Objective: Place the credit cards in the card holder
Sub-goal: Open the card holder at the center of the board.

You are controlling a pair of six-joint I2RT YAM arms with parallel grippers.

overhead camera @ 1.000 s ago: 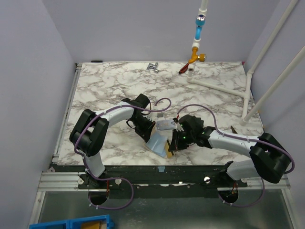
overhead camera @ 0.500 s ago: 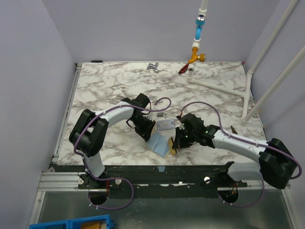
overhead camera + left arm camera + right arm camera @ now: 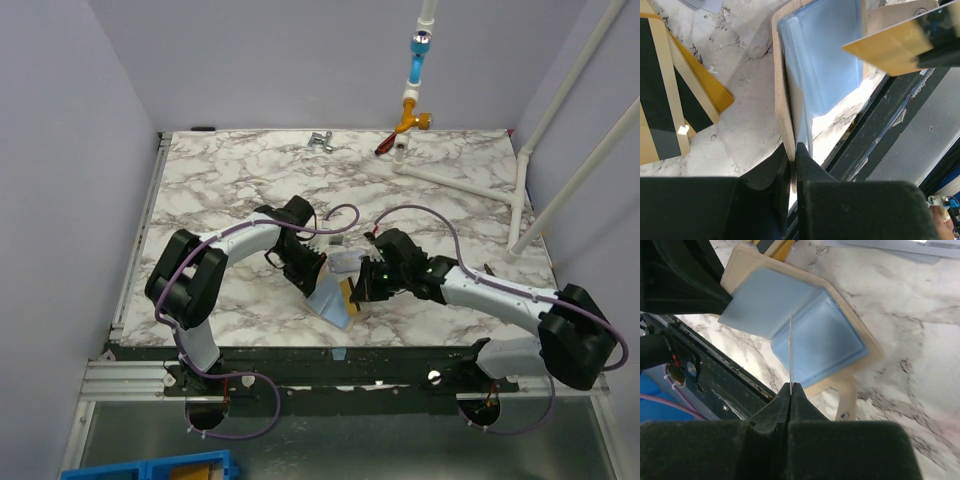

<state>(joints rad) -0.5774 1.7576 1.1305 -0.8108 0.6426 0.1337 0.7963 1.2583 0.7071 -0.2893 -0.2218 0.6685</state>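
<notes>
Step in hand: one card is being inserted while the holder is pinned open. Judged early to mid task, since several cards lie outside.

Near edge: the card holder (image 3: 820, 60) lies open on the table (image 3: 230, 180), blue pockets up. Its near side is close to the table's edge, with the dark rail (image 3: 300, 362) just past it. There is little room on that side, and I judge that a push towards the rail could slide the holder off.

The left gripper (image 3: 792, 152) is clenched on the card holder's tan rim and blue sleeve, pinning that side down.

The right gripper (image 3: 791, 388) is clamped on a gold card (image 3: 890, 47). Its own wrist view shows the card edge-on, poised over the line where the two blue pockets meet. I cannot tell whether the card touches the lining.

Next move (judgement): find the pocket mouth with the card's leading edge, lower the angle and slide it in flat. Keep the push directed into the pinned side, not at the rail.

Beyond the holder, the loose gold cards (image 3: 660, 100) with dark stripes overlap just beside it, and the pale cards (image 3: 900, 246) lie a little farther off.

Far side: a metal fitting (image 3: 321, 140) and a white pipe frame (image 3: 460, 178) stand well apart from the work, with bare marble between.
</notes>
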